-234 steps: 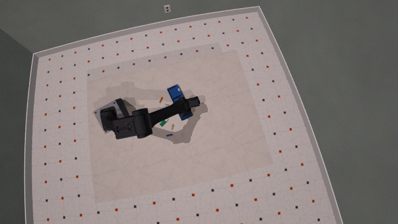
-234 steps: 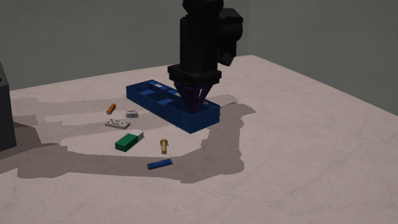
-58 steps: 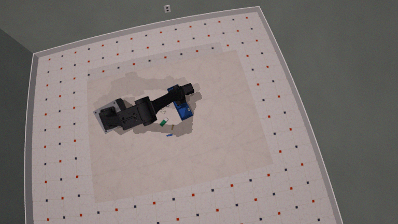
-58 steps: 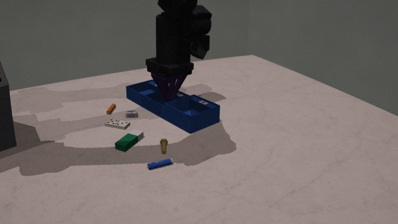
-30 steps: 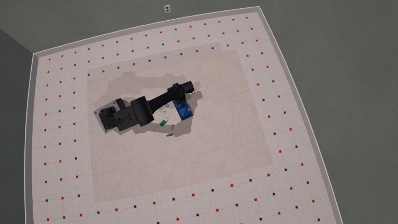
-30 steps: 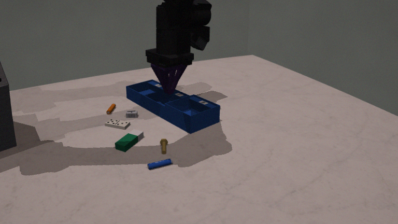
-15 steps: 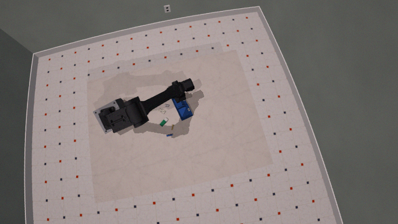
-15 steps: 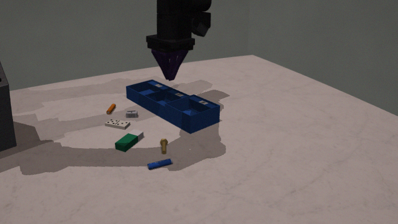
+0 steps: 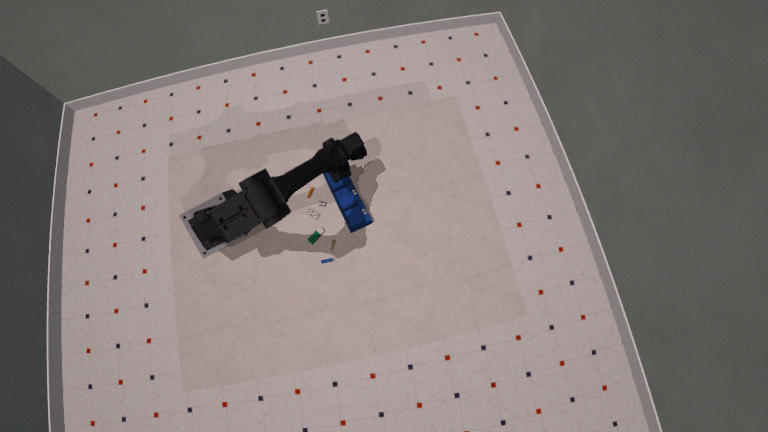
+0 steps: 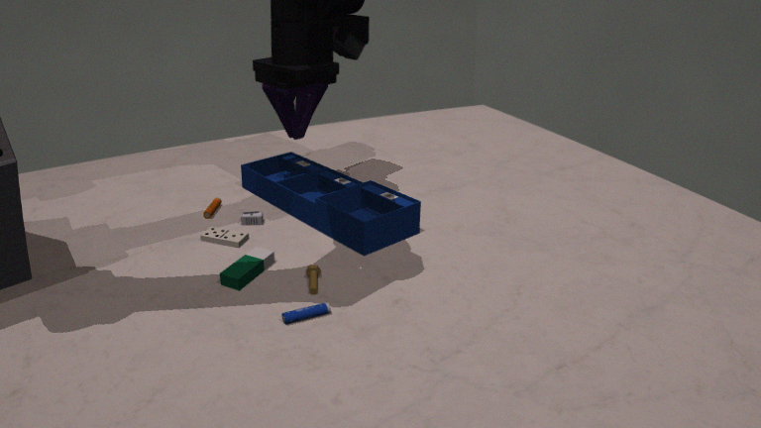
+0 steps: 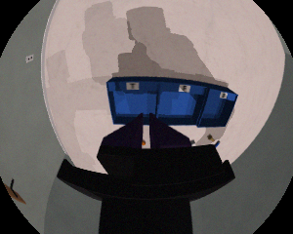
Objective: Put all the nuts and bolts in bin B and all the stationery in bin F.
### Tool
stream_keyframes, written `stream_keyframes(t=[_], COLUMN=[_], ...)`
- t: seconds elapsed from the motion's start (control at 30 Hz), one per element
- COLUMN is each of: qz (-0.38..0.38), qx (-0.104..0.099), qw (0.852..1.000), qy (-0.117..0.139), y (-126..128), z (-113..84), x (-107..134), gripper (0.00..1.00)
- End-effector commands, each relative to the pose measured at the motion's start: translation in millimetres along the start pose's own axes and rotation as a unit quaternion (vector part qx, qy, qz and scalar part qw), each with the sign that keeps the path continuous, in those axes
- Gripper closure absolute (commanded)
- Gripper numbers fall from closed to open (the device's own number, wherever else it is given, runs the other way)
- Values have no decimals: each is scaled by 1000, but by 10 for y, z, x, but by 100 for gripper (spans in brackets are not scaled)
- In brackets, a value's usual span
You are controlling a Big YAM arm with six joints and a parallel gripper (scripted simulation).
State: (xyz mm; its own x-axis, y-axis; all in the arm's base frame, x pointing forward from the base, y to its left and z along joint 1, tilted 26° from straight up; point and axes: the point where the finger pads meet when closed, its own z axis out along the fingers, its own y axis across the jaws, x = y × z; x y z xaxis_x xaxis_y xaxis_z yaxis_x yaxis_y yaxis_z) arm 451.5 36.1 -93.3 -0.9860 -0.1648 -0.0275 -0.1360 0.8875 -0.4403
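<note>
A row of three joined blue bins (image 9: 356, 218) (image 10: 370, 238) (image 11: 156, 100) stands on the table; their label cards are too small to read. My gripper (image 10: 295, 133) (image 11: 146, 117) is partly open with nothing between its fingers, and hangs high above the far end of the bin row. On the table lie a brass bolt (image 10: 313, 277) (image 9: 333, 244), a green and white eraser (image 10: 246, 268) (image 9: 316, 235), a blue pen-like stick (image 10: 305, 312) (image 9: 327, 260), a grey sharpener (image 10: 252, 217) (image 9: 323, 203), an orange cylinder (image 10: 212, 207) (image 9: 310, 192) and a white domino (image 10: 224, 236) (image 9: 312, 212).
The arm's dark base (image 9: 218, 223) (image 10: 11, 216) stands at the left of the loose things. The pale table top (image 10: 561, 261) stretches wide to the right and front of the bins.
</note>
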Motion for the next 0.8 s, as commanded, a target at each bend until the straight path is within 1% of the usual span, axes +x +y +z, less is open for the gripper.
stream_keyframes(t=[0.0,0.07,0.1,0.13,0.17,0.3,0.33,0.4,0.73,0.77], qz=[11,11,11,15,27,28,31,20,19,19], qx=[-1,-1,-1,-1,-1,-1,-2,-1,0,0], qw=[1000,1000,1000,1000,1000,1000,999,1000,1000,1000], qy=[-8,-8,-8,-6,-3,-4,-11,-11,-10,-10], y=[231,331,334,299,198,194,199,198,194,194], z=[-35,-34,-31,-11,41,42,70,126,406,406], x=[-169,-168,-168,-167,-172,-178,-215,-212,-192,-192], gripper=[92,92,92,92,92,92,92,92,92,92])
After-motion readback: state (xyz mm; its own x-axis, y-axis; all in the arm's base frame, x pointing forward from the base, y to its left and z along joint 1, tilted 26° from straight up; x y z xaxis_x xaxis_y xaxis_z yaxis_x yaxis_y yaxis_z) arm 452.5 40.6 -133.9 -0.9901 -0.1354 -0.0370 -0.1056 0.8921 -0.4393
